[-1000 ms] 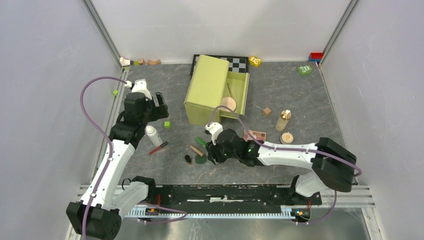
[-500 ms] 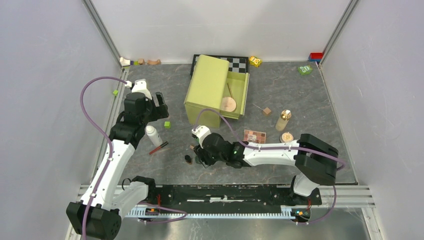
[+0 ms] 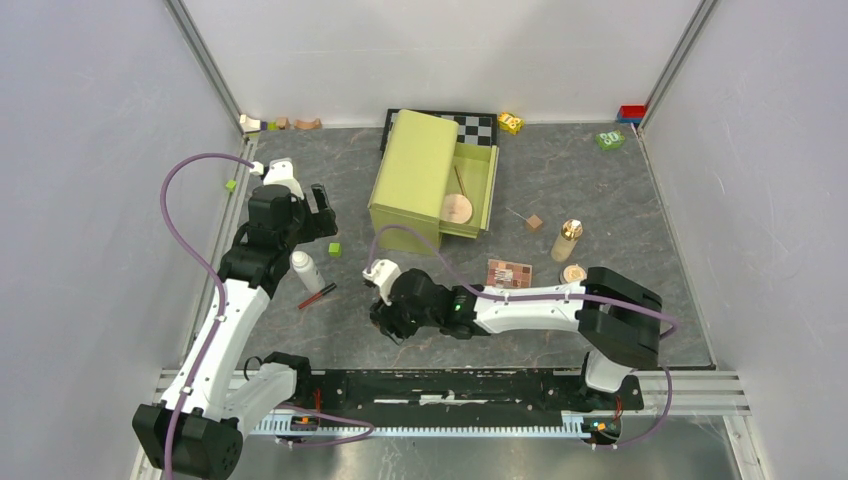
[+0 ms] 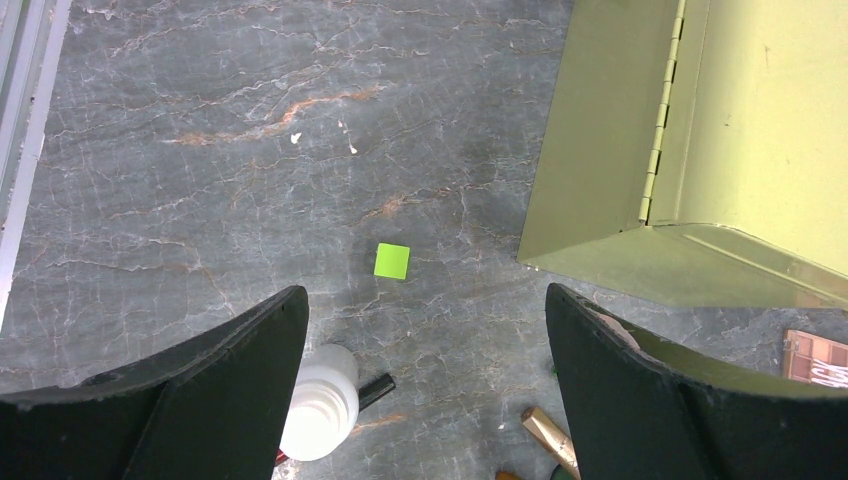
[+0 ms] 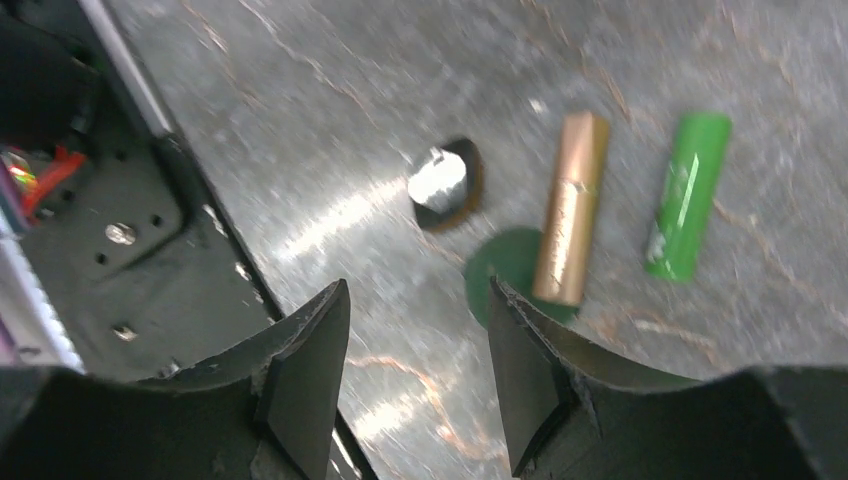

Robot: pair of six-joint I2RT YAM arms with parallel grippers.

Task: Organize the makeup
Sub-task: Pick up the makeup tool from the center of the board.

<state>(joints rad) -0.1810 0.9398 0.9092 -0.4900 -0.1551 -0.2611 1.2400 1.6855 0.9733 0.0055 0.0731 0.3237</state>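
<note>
Shift: right claw [image 5: 418, 320] swung leftward along near side of box [image 3: 415, 180], away from palette [image 3: 509, 271]. Jaws widened, part open, nothing held. Now hovers over bronze tube [image 5: 572, 210], green tube [image 5: 688, 195] and small dark round piece [image 5: 440, 182], all loose on table [image 3: 600, 190] in front of box. Left claw [image 4: 425, 300] unmoved, wide open, empty, above white bottle [image 4: 320, 415] left of box. Meaning: probably lining up dark round piece pick. One compact [image 3: 457, 208] in box, other makeup outside.
</note>
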